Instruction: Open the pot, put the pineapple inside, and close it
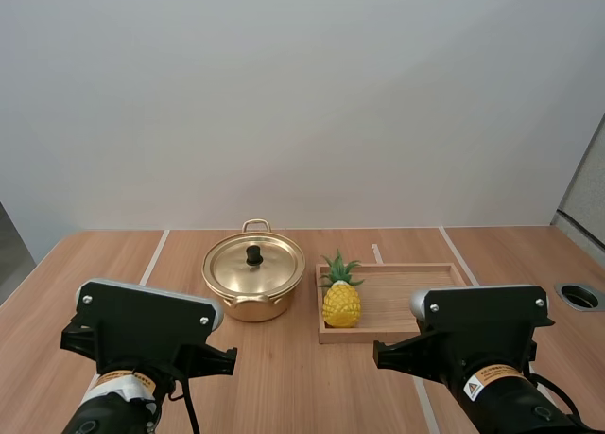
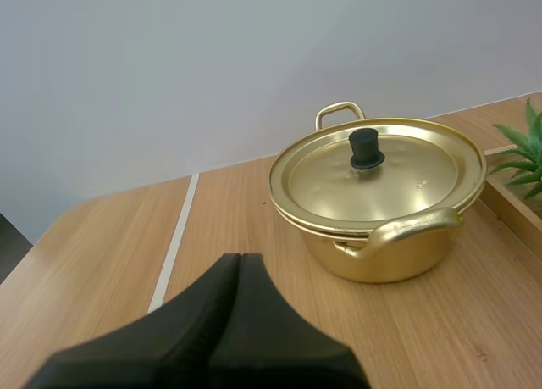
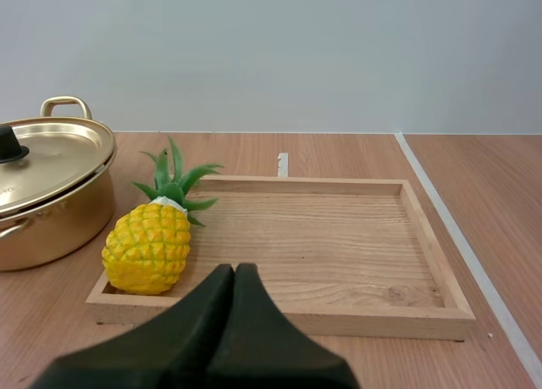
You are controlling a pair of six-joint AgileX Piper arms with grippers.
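One lidded gold pot (image 2: pixel 381 228) sitting beyond left gripper (image 2: pixel 240 258), one pineapple (image 3: pixel 148 245) standing in one wooden tray (image 3: pixel 339 236) beyond right gripper (image 3: pixel 235 269), both grippers' fingers pressing together.

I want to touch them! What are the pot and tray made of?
Pot: probably thin metal, shiny gold finish; its lid mirrors light. Tray: looks like pale unpainted wood, matte, with grain lines showing.

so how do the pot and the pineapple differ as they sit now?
The pot is shiny gold metal, wide and squat; the pineapple is yellow with green leaves, narrower and upright. The pot rests straight on the table; the pineapple stands in the wooden tray, at the corner nearest the pot. The pot has its lid on, the pineapple outside it. Shared: both sit untouched, side by side.
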